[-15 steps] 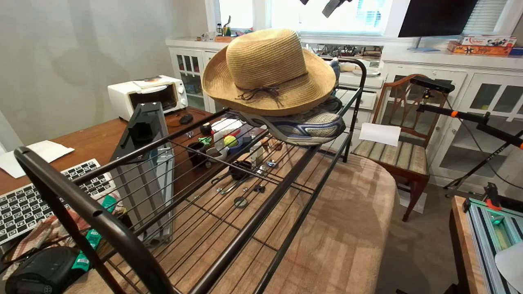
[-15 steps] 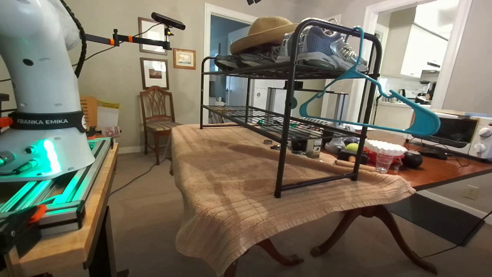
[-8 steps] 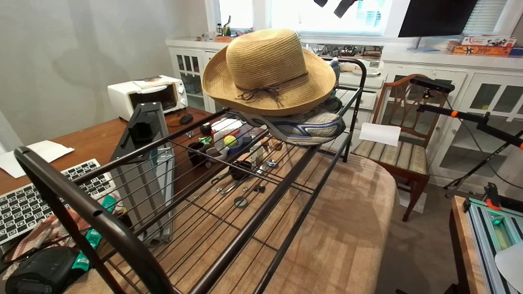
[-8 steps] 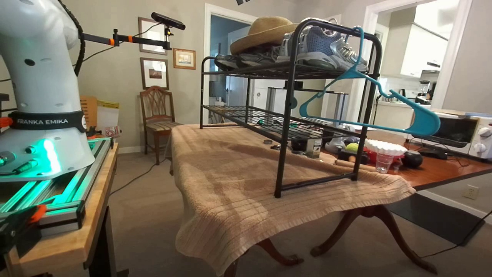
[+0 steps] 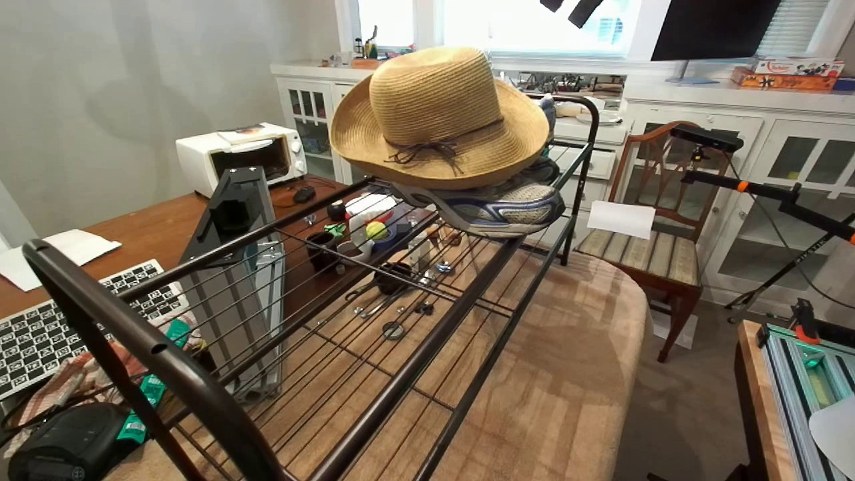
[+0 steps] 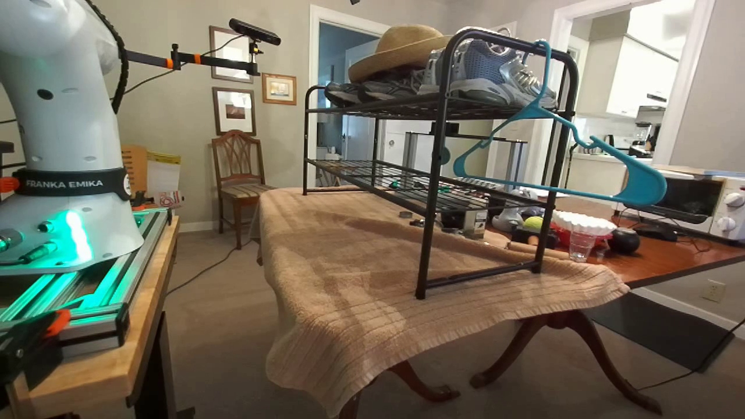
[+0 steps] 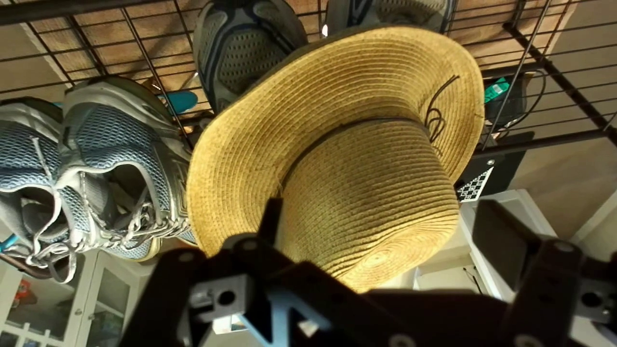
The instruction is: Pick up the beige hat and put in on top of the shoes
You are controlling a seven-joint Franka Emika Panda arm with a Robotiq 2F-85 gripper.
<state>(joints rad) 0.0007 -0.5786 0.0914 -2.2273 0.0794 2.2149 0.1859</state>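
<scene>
In an exterior view, a dark-brown, two-tiered metal wire rack (image 5: pixel 427 347) is seen lengthwise, its curved end bar nearest, with a black-and-white patterned board (image 5: pixel 33 354) near it. The rack is stood on a tan ribbed towel (image 5: pixel 574 321), by which part of a reddish-brown wooden table (image 5: pixel 140 224) is covered. Through the wires a yellow-green ball (image 5: pixel 377 230) is seen. Toward the far end of the upper tier, a wide-brimmed tan straw hat (image 5: pixel 437 93) with a thin dark band is rested, crown up and slightly tilted, on grey sneakers (image 5: pixel 528 204) with navy trim. Just beside its brim, silver-and-blue mesh sneakers (image 7: pixel 115 127) with white laces are shown in the wrist view. The black two-fingered tool (image 7: pixel 383 214) is held higher up, apart from the hat, its fingers spread. Farther off, a wooden chair (image 5: pixel 641 257) with a striped seat and white glass-doored cabinets (image 5: pixel 745 200) are seen.

A span of wire shelving is stretched between the near end bar and the brim. The towel's fringed edge is draped over the table's side, and past it carpeted floor (image 6: pixel 221 349) is spread toward a light-wood bench (image 6: pixel 105 372) on which the robot's white arm (image 6: pixel 64 105) is mounted. A turquoise plastic hanger (image 6: pixel 643 177) is hooked over the rack's other end bar, reaching beyond it. Room is left between the crown and the tool.
</scene>
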